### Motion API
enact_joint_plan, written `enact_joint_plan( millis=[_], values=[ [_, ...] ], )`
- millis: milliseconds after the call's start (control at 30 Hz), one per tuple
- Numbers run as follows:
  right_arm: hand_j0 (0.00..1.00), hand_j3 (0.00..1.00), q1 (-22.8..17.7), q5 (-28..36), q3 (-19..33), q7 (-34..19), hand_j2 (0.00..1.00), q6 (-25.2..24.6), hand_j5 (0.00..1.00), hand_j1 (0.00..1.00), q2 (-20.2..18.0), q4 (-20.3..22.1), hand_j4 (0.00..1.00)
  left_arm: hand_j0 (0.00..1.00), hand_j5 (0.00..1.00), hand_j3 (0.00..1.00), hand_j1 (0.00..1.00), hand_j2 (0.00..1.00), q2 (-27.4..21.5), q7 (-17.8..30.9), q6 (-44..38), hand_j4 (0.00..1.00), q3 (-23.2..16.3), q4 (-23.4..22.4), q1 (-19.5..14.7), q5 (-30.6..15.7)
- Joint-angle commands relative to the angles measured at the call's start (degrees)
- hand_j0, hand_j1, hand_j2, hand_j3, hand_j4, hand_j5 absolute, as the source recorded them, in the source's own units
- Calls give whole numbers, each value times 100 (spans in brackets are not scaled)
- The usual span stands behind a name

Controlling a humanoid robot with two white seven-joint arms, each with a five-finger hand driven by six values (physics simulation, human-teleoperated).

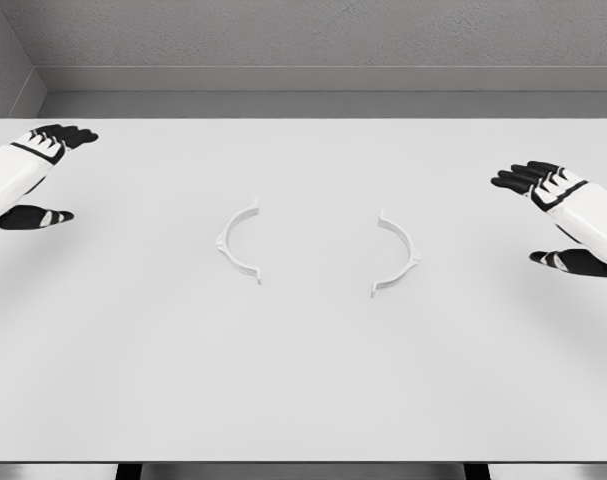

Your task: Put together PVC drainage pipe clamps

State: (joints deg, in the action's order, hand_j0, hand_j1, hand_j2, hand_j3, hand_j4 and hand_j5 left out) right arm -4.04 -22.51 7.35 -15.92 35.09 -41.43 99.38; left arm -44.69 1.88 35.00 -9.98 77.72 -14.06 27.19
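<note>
Two clamp halves apart on the white table (303, 380).
Left hand (33, 170) and right hand (563, 215), both released and partly cut off; left clamp half (239, 243) and right clamp half (397, 253) lie between them.

Two white, matt plastic clamp halves (240, 242) (398, 254) lie on a smooth, matt white table (303, 380), between the fingers of the left hand (28, 175) and right hand (563, 215), both smooth white shell with black finger segments.
</note>
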Motion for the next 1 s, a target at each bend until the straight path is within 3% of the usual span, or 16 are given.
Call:
enact_joint_plan(
  millis=[0, 100, 167, 267, 433, 533, 633, 767, 967],
  values=[
    [100, 100, -9, 36, -6, 1, 100, -9, 100, 100, 12, 20, 100, 100, 100, 100, 100, 100, 22, -3, 0, 100, -47, 68, -9, -12],
    [100, 100, 18, 27, -6, -25, 100, -9, 100, 100, 21, -41, 100, 100, 100, 100, 100, 100, 127, -3, 0, 100, -48, 59, -18, -12],
    [100, 100, 53, -359, -50, -51, 100, -9, 100, 100, 241, -147, 100, 100, 100, 100, 100, 100, 294, -3, 0, 100, -56, 6, -18, 6],
    [100, 100, 650, -843, -805, -51, 100, -9, 100, 100, 311, -164, 100, 100, 100, 100, 100, 100, 382, -3, 0, 100, -241, -3, -53, 15],
    [100, 100, 1011, -940, -1456, -51, 100, -9, 100, 100, 320, -287, 100, 100, 100, 100, 100, 100, 488, -3, 0, 100, -513, -108, -193, 103],
    [100, 100, 1248, -957, -1509, -51, 100, -9, 100, 100, 504, -656, 100, 100, 100, 100, 100, 100, 497, -3, 0, 100, -522, -108, -211, 94],
    [100, 100, 1362, -1116, -1561, -60, 100, -9, 100, 100, 672, -920, 100, 100, 100, 100, 100, 100, 646, -3, 0, 100, -1032, -249, -597, 103],
    [100, 100, 1450, -1116, -1711, -51, 100, -9, 100, 100, 786, -1034, 100, 100, 100, 100, 100, 100, 989, -3, 0, 100, -1304, -354, -817, 173],
    [100, 100, 1608, -1116, -1878, -51, 100, -9, 100, 100, 882, -1359, 100, 100, 100, 100, 100, 100, 1129, -3, 0, 100, -1471, -372, -826, 182]
  ],
)
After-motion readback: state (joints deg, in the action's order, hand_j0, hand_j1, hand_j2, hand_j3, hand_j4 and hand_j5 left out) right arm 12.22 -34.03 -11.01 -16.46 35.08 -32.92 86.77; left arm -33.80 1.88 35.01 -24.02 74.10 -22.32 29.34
